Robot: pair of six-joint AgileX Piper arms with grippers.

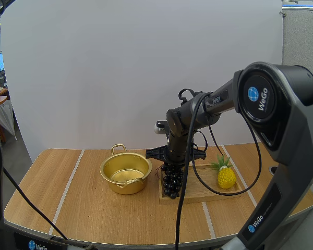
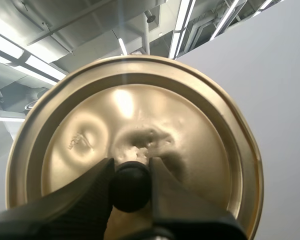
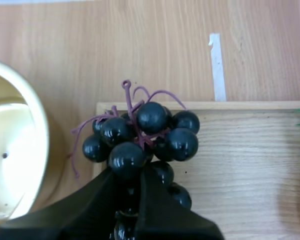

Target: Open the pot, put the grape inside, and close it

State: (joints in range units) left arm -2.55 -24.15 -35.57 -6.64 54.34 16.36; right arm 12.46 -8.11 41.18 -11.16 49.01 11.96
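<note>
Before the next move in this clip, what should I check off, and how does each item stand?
1. Is the pot uncovered: ok.
2. Is the lid off it, with the left gripper shut on its knob: ok.
3. Is the right gripper pinching the grapes: ok.
4. Are the grapes lifted clear of the wooden tray: cannot tell.
5. Is the table bare between tray and pot: ok.

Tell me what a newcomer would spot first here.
The right gripper pinches a dark grape bunch at the tray end nearest the open gold pot. The left gripper holds the lid by its knob, off the pot. A pineapple stands on the tray's other end.
</note>
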